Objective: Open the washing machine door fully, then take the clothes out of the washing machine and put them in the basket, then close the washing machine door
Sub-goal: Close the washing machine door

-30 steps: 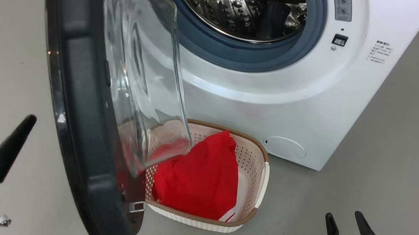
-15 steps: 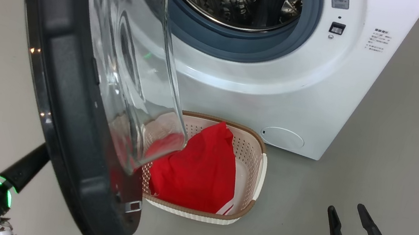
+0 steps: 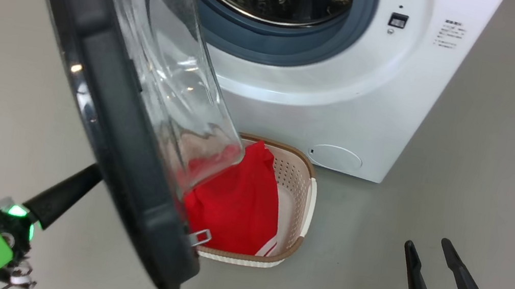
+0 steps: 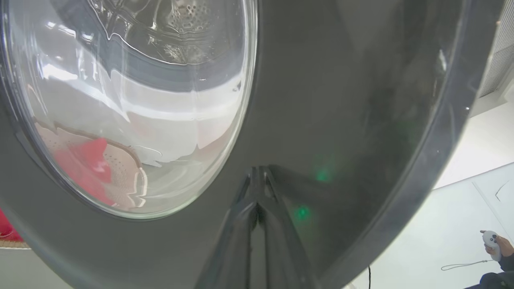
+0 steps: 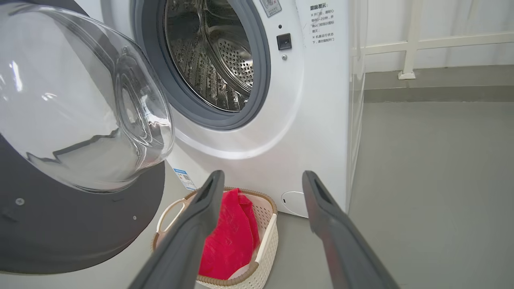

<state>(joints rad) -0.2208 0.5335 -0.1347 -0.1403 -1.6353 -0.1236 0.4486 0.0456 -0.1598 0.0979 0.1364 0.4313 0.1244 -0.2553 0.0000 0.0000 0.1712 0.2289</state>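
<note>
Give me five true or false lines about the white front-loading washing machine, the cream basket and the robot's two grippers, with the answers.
1. The bright red garment lies in the small cream perforated plastic basket. True.
2. The right gripper is shut on a garment. False: it is open and empty.
3. The big round black-rimmed glass door of the white washing machine is latched shut. False: it stands open.
4. The left gripper, fingers shut, meets the door's glossy black outer face. True.
5. No clothes show in the visible part of the steel drum. True.
</note>
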